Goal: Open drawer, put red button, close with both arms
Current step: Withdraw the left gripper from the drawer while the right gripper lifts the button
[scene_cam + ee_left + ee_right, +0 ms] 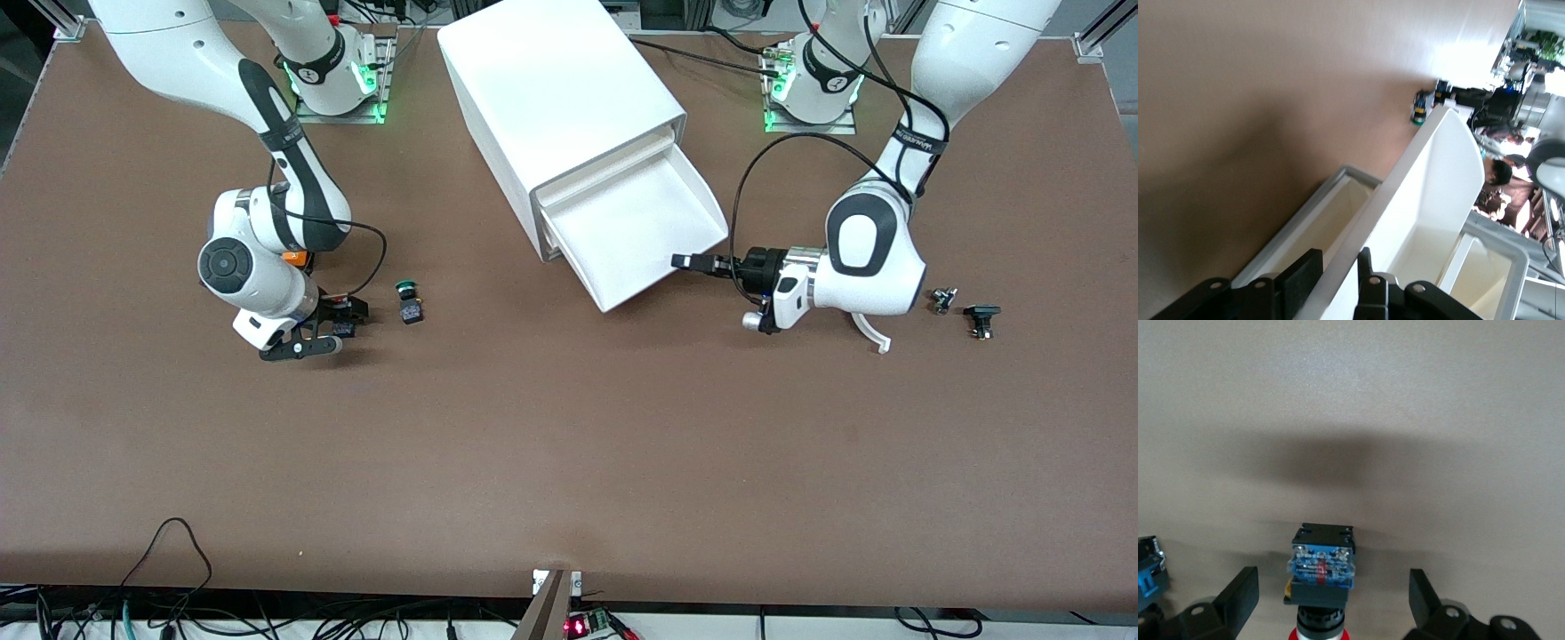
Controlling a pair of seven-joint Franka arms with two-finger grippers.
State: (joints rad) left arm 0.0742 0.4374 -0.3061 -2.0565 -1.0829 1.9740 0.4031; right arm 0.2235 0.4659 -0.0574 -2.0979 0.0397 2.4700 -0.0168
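My left fingers (1308, 277) are pinching the pulled-out white drawer's (645, 233) sloped side wall. The red button (1321, 580) is lying between my spread right fingers (1238, 595), apparently untouched.

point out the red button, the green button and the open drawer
red button (1321, 568), right wrist view, on its black, blue-marked body between the open pincer fingers
green button (409, 291), front view, on its green cap
drawer (645, 227), front view, on its bare white floor
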